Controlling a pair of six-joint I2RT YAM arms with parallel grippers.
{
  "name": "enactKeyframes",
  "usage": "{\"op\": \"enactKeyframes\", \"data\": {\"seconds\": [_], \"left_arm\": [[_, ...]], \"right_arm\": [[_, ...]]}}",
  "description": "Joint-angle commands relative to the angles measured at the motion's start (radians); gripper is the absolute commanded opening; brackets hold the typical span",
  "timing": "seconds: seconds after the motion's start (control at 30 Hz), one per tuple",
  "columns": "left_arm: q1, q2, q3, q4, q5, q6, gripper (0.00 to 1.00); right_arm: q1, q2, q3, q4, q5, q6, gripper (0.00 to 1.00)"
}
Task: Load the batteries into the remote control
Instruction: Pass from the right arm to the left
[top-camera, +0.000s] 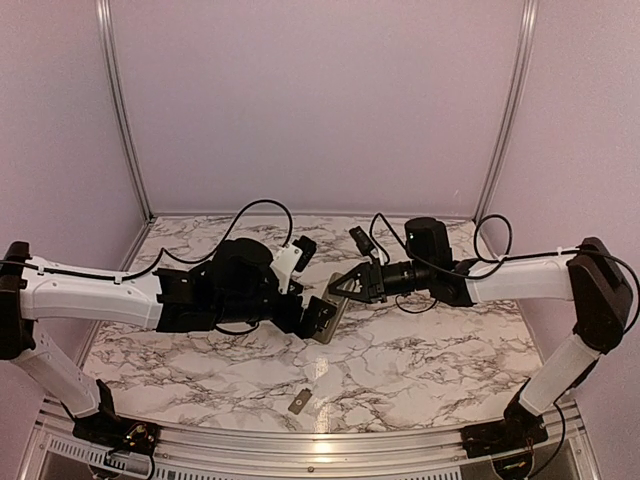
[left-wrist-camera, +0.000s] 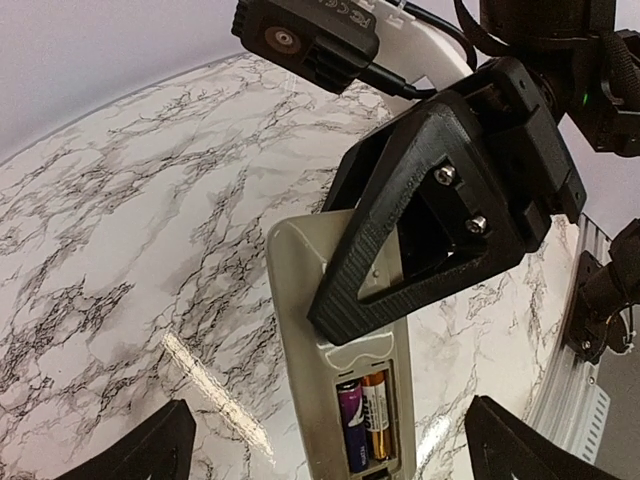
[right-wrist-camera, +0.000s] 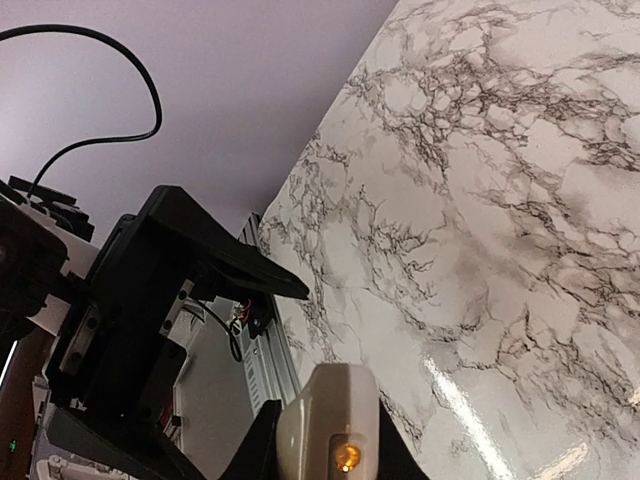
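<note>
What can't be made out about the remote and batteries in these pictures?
Left wrist: the right end effector hides the upper back of the remote; markings on the batteries are blurred.
Right wrist: the bottom edge cuts off all but the remote's tip.
Top: the cover is too small for detail.

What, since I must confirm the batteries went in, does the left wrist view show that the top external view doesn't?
Only the left wrist view: two batteries lying side by side in the open recess of the remote control, with the left gripper's fingers spread wide on either side of it. Only the top external view: a small grey cover plate lying on the table near its front edge. Both: the right gripper clamped on the remote control, and the marble table.
</note>
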Motion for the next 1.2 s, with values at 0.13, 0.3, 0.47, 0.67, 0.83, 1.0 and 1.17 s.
{"op": "enactKeyframes", "data": {"seconds": [0.13, 0.3, 0.47, 0.67, 0.83, 1.0, 1.17], "left_arm": [[-0.03, 0.139, 0.135, -0.139, -0.099, -0.01, 0.99], [-0.032, 0.202, 0.208, -0.204, -0.139, -0.01, 0.98], [-0.032, 0.247, 0.271, -0.26, -0.169, 0.0, 0.87], [-0.032, 0.239, 0.271, -0.267, -0.181, 0.022, 0.62], [-0.031, 0.22, 0.251, -0.274, -0.148, 0.064, 0.47], [-0.017, 0.212, 0.236, -0.322, -0.097, 0.144, 0.45], [0.001, 0.251, 0.239, -0.366, 0.015, 0.253, 0.45]], "right_arm": [[-0.009, 0.005, -0.026, 0.11, 0.046, 0.089, 0.0], [-0.008, 0.004, -0.03, 0.118, 0.044, 0.104, 0.0], [-0.008, 0.002, -0.033, 0.11, 0.045, 0.103, 0.0], [-0.01, -0.007, -0.031, 0.092, 0.045, 0.094, 0.05], [-0.027, -0.013, -0.028, 0.086, 0.027, 0.092, 0.29], [-0.082, -0.059, -0.045, 0.07, 0.002, 0.066, 0.56], [-0.161, -0.137, -0.054, -0.047, 0.036, -0.046, 0.65]]}}
